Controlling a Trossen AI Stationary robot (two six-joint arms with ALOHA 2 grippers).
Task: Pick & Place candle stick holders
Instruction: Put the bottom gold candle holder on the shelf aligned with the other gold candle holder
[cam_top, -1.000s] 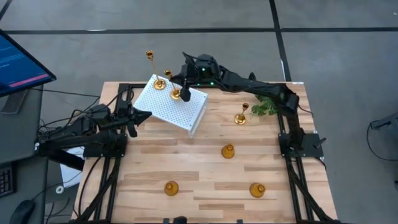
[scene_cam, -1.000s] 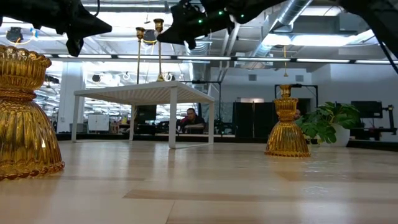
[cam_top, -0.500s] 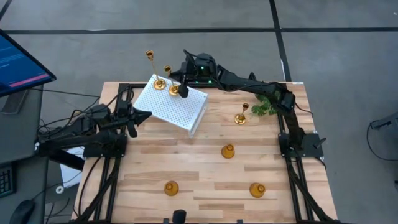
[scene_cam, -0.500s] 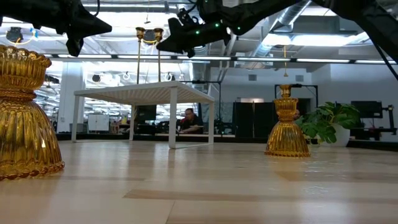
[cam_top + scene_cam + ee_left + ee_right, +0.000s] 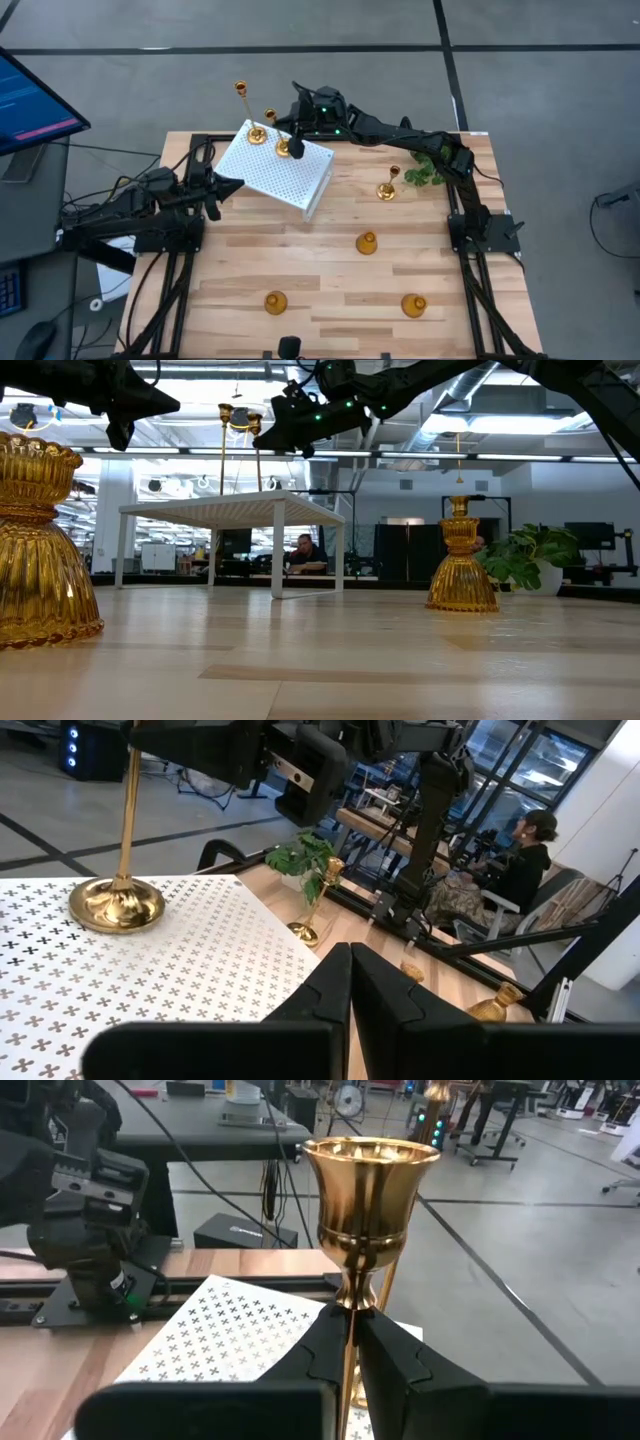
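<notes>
Two tall candle stick holders [image 5: 257, 133] stand on the white perforated stand [image 5: 275, 168]; the right gripper [image 5: 296, 140] pinches one's stem [image 5: 349, 1350] there. Beside the stand, the left gripper [image 5: 236, 184] hangs closed, empty.

The left claw [image 5: 350, 982] shows its two dark fingers pressed together with no gap, nothing between them. Beyond it lies a white perforated platform [image 5: 180, 970] with a tall gold candle holder [image 5: 120, 890] standing on it, its round base flat on the surface. Above it hangs the other arm's dark claw [image 5: 230, 750]. Farther off on the wooden worktop [image 5: 380, 945] another slim gold holder [image 5: 318, 905] stands just beside a green plant [image 5: 300, 855], and a short gold holder [image 5: 497, 1005] sits apart. A seated person [image 5: 525, 855] is in the room behind.
</notes>
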